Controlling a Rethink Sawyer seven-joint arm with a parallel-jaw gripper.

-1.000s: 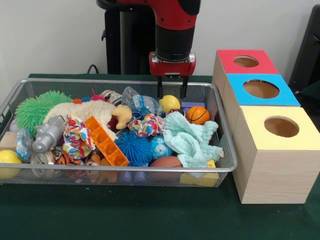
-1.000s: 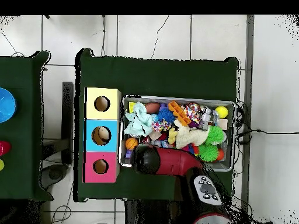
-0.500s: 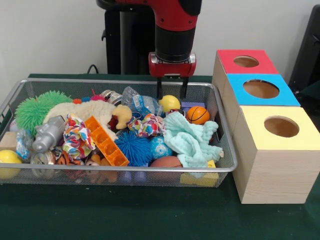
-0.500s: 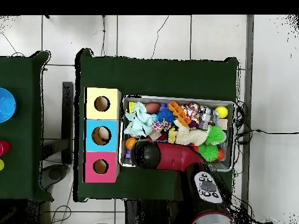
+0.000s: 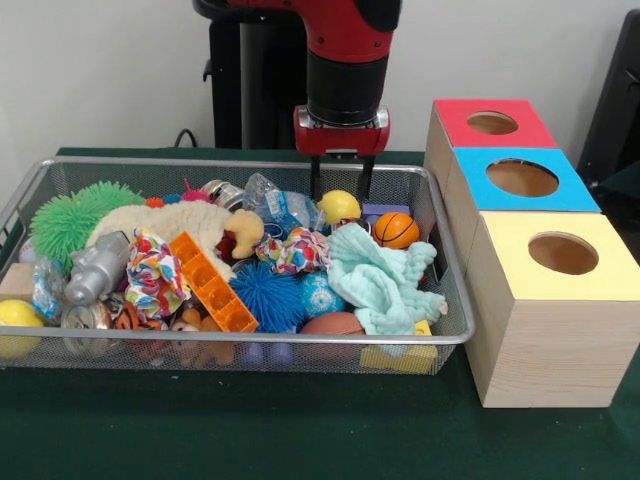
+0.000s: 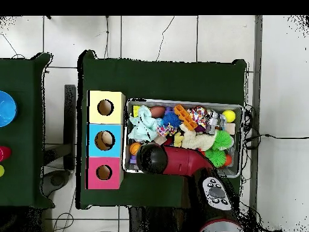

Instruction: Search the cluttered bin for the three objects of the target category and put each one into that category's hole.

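Progress on the sorting task appears nil: the round dark hole [image 5: 562, 253] in the yellow top of the pale wooden cube box shows nothing inside in either view, and two balls of knotted, frilly fabric strips printed in white, red, blue and yellow lie in the wide shallow silver wire-mesh bin [image 5: 452, 335]. One fabric ball [image 5: 297, 250] sits near the middle of the bin, touching a spiky blue rubber ball [image 5: 268, 295] on its front side and a pale mint muslin cloth [image 5: 382, 280] on the side toward the boxes. The second fabric ball [image 5: 152, 272] lies further from the boxes, just beside an orange plastic grid block [image 5: 211, 282]. A third is not identifiable; it may be buried under the clutter. The red and black arm's gripper [image 5: 339, 190] hangs over the bin's far edge, its two black fingers [image 5: 315, 184] spread moderately and holding nothing, with a small yellow ball directly below them. The nearer fabric ball lies in front of the fingers, lower and slightly away from the boxes, clearly apart from them. All three placements therefore seem to remain.
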